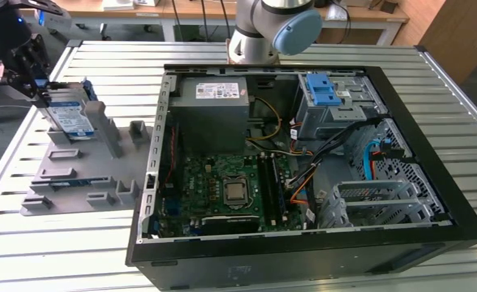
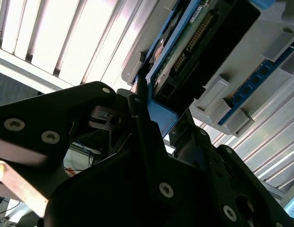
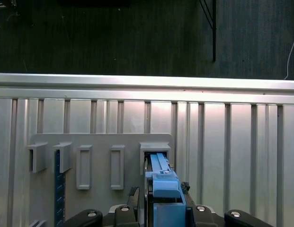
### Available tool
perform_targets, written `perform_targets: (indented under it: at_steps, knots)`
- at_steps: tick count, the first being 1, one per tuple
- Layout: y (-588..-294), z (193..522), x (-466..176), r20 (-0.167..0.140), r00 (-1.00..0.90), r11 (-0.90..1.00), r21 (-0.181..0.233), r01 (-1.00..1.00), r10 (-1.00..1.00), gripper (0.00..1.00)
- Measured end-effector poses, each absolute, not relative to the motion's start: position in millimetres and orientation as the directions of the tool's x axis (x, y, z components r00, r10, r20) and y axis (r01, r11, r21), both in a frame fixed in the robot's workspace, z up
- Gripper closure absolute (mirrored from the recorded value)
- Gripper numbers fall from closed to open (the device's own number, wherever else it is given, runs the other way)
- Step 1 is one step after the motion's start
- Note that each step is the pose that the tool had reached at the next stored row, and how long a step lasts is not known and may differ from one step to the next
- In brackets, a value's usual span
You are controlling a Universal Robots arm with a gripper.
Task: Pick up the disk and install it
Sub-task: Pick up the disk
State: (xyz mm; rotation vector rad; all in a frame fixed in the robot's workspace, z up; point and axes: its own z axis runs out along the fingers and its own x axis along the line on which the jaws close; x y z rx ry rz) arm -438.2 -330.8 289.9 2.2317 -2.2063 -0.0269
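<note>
The gripper (image 1: 45, 98) is at the exterior view's left, above the grey holder (image 1: 76, 176) that lies on the slatted table (image 1: 68, 243). Its jaws are closed narrow on the disk (image 1: 66, 117), clamping the blue bracket along the disk's upper edge.

In the second wrist view, the gripper (image 2: 158, 116) presses one black finger (image 2: 139, 101) against each face of the bracket. The disk (image 2: 199, 33) shows its green circuit board side there.

In the first wrist view, the gripper (image 3: 164, 189) has the bracket between its fingers. The disk (image 3: 158, 165) runs edge-on into a slot of the holder (image 3: 99, 142).

The disk stands on edge, roughly upright, label side toward the exterior camera. Its lower edge is at the holder's slot. Whether it is seated in the slot or just clear of it cannot be determined.

A blue strip (image 1: 68, 180) stands in another slot of the holder, nearer the exterior camera.

The open case (image 1: 303, 255) lies just beside the holder, toward the exterior view's right. Inside it are:
- the power supply (image 1: 214, 97)
- the motherboard (image 1: 222, 182)
- the drive cage (image 1: 336, 112), with a light-blue latch (image 1: 323, 90) on top

The disk is outside the case, well apart from the drive cage.
</note>
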Motion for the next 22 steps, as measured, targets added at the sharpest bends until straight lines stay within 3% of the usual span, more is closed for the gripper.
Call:
perform_targets:
  at_steps: [9, 10, 22]
  knots:
    - [-330.8, 290.3, -438.2, -0.005, 0.011, -0.011, 0.015, -1.0, -1.0, 0.57]
    - [-330.8, 290.3, -438.2, -0.005, 0.011, -0.011, 0.015, -1.0, -1.0, 0.64]
    - [-330.8, 293.4, -438.2, -0.005, 0.011, -0.011, 0.015, -1.0, -1.0, 0.64]
